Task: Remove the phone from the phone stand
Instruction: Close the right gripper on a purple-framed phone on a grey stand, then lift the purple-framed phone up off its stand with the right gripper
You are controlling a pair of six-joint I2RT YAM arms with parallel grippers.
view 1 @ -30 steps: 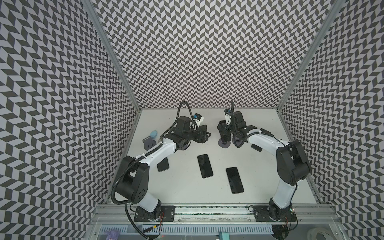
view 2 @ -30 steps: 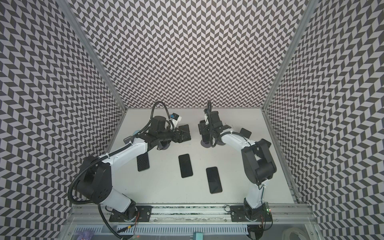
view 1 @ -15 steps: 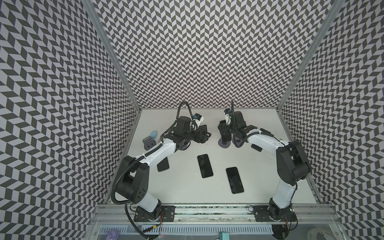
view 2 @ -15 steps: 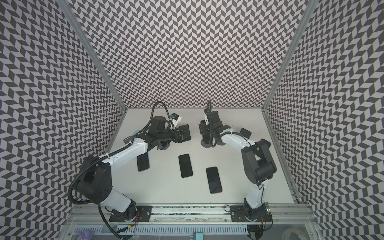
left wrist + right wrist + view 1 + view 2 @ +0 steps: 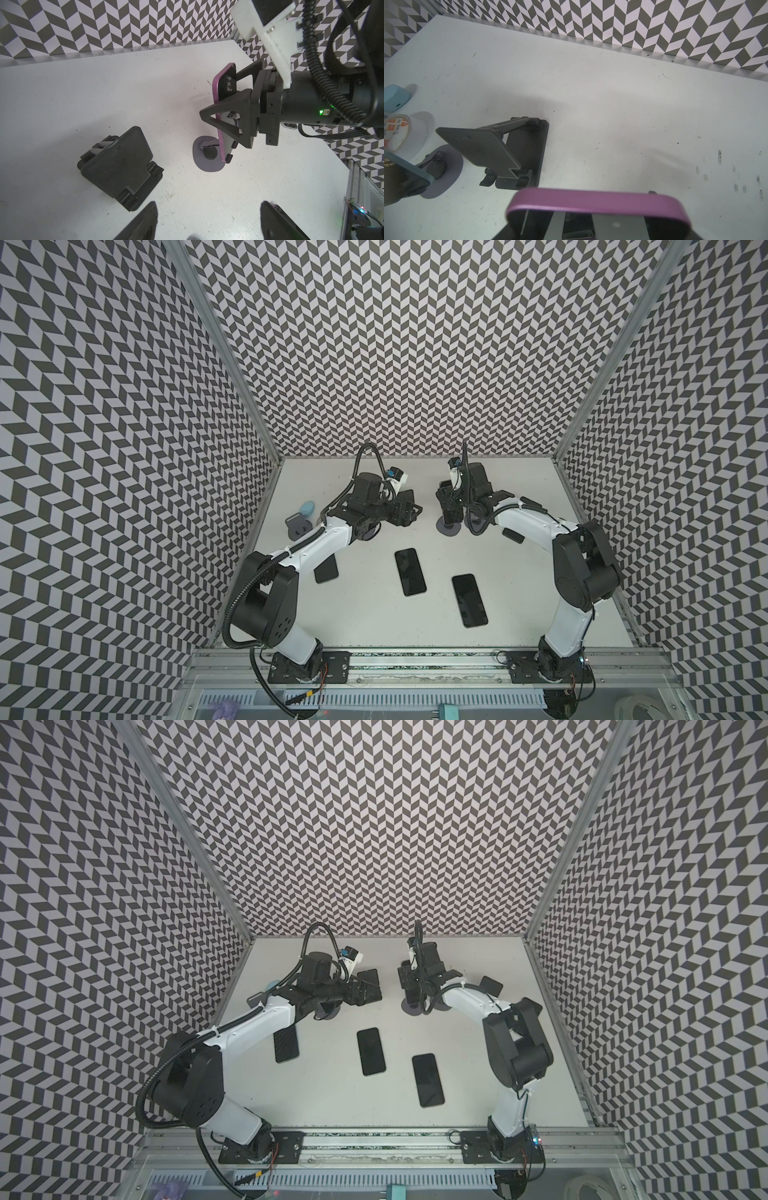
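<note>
The phone [image 5: 225, 83] has a purple frame and stands upright in a phone stand with a round grey base [image 5: 207, 160]. My right gripper [image 5: 218, 95] straddles it from above. One finger [image 5: 226, 122] lies against the near long edge and the other sits behind the far edge, closed on the phone's sides. The right wrist view shows the phone's purple top edge [image 5: 596, 200] spanning the jaws. In a top view the right gripper [image 5: 449, 508] hangs over the grey base [image 5: 449, 529]. My left gripper [image 5: 207, 207] hovers open and empty to the left.
An empty black folding stand [image 5: 118, 164] sits beside the left gripper [image 5: 409, 512]. Three dark phones lie flat in front [image 5: 410, 571] [image 5: 469, 599] [image 5: 326, 570]. A grey stand [image 5: 297, 522] and a teal item [image 5: 307, 508] are at the left wall. A tape roll [image 5: 396, 133] lies nearby.
The right gripper's jaws have narrowed onto the phone's sides. Both arms have stayed almost in place, and the left gripper has not changed.
</note>
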